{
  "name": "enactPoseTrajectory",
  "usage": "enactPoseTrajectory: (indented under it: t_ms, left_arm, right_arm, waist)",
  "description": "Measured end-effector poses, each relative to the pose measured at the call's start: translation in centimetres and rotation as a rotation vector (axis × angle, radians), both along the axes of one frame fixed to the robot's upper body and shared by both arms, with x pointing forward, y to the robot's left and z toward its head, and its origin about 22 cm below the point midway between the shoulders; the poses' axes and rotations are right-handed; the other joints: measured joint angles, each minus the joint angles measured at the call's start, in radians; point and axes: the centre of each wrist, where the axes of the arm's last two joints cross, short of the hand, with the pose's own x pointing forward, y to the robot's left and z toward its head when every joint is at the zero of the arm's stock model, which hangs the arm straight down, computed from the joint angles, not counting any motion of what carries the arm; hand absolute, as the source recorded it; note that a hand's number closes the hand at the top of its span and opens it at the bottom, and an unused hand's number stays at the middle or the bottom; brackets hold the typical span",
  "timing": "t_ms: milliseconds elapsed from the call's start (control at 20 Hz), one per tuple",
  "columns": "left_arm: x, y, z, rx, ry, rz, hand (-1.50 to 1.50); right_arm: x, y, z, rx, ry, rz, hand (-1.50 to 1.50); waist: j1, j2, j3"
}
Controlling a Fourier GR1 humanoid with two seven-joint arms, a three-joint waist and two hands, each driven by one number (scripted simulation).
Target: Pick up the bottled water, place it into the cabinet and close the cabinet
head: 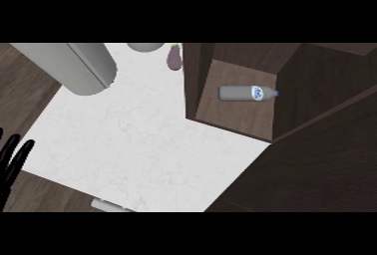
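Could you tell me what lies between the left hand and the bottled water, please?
In the head view, only bare white counter and the cabinet's side wall separate the left hand from the bottled water.

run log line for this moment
bottled water: lying in cabinet | cabinet: open | left hand: open, left edge | right hand: not in view

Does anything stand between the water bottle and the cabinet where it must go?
Nothing visible does. The grey plastic water bottle already lies on its side inside the open dark wooden cabinet. The purple aubergine sits outside, by its left wall.
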Motion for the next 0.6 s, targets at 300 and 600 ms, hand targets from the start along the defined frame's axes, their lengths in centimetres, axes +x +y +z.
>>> enactPoseTrajectory:
  t_ms: [300,600]
  left_arm:
    - [0.2,0.3,0.2,0.001,-0.013,-0.006,-1.5]
    - [0.3,0.8,0.1,0.002,-0.005,0.003,-1.5]
  right_arm:
    - [0.8,0.5,-0.9,0.051,0.081,0.012,1.5]
    - [3.3,1.5,-0.8,0.004,0.077,-0.031,1.5]
  waist:
    - [0.008,0.01,0.003]
    - [-0.006,0.0,0.004]
